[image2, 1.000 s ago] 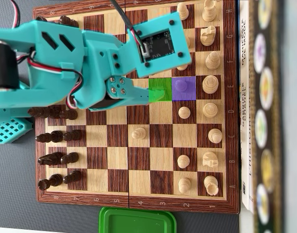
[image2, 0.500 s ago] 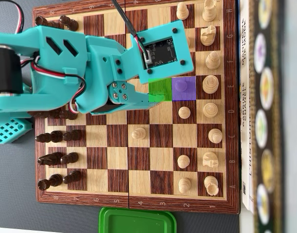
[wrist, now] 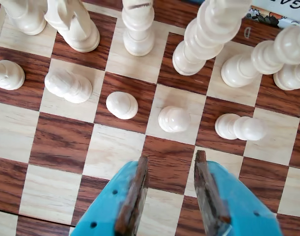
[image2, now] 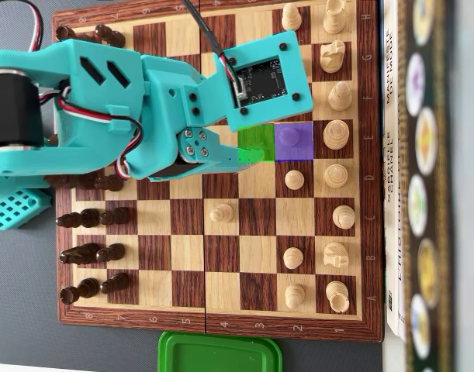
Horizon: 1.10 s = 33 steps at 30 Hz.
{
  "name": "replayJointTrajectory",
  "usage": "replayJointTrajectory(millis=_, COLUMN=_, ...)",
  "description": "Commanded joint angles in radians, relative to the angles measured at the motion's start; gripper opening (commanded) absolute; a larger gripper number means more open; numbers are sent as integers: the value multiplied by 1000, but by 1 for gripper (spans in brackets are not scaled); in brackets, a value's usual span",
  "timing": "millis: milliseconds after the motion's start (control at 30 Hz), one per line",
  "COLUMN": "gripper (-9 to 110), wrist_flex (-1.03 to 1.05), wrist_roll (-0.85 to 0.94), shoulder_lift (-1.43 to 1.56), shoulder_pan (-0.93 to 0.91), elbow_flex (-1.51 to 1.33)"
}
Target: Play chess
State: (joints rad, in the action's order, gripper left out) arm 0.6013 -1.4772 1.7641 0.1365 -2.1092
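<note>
The cream rounded pawn [wrist: 174, 119] stands upright on a light square of the brown-and-tan wooden chessboard [image2: 186, 287], just ahead of the turquoise two-finger gripper [wrist: 170, 164]; overhead that square is tinted purple [image2: 292, 140]. The gripper hangs over the adjoining green-tinted square [image2: 255, 143], jaws parted, holding nothing. Other cream pieces [wrist: 138, 27] stand behind the pawn; dark pieces [image2: 95, 217] line the board's left edge overhead.

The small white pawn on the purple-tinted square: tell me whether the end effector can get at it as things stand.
Probably yes. In the wrist view the teal end effector is open and the small white pawn stands just ahead of the gap, with only bare wooden chessboard between. Neighbouring white pawns stand apart, leaving finger room.
</note>
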Motion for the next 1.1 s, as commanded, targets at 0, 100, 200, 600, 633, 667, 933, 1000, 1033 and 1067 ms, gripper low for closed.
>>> replayJointTrajectory(millis=0, gripper=15, wrist_flex=-12, wrist_roll=-5, shoulder_lift=-8, shoulder_pan=0, elbow_flex=55)
replayJointTrajectory(millis=100, gripper=15, wrist_flex=-12, wrist_roll=-5, shoulder_lift=-8, shoulder_pan=0, elbow_flex=55)
replayJointTrajectory(millis=200, gripper=15, wrist_flex=-12, wrist_roll=-6, shoulder_lift=-18, shoulder_pan=0, elbow_flex=72)
replayJointTrajectory(millis=600, gripper=15, wrist_flex=-12, wrist_roll=-5, shoulder_lift=-94, shoulder_pan=-11, elbow_flex=144)
replayJointTrajectory(millis=633, gripper=15, wrist_flex=-12, wrist_roll=-5, shoulder_lift=-98, shoulder_pan=-11, elbow_flex=146)
replayJointTrajectory(millis=667, gripper=15, wrist_flex=-12, wrist_roll=-5, shoulder_lift=-101, shoulder_pan=-11, elbow_flex=147)
replayJointTrajectory(millis=933, gripper=15, wrist_flex=-12, wrist_roll=-5, shoulder_lift=-109, shoulder_pan=-12, elbow_flex=161)
replayJointTrajectory(millis=1000, gripper=15, wrist_flex=-12, wrist_roll=-5, shoulder_lift=-132, shoulder_pan=-12, elbow_flex=178)
replayJointTrajectory(millis=1033, gripper=15, wrist_flex=-12, wrist_roll=-5, shoulder_lift=-149, shoulder_pan=-12, elbow_flex=190)
replayJointTrajectory(millis=1067, gripper=15, wrist_flex=-12, wrist_roll=-5, shoulder_lift=-163, shoulder_pan=-12, elbow_flex=201)
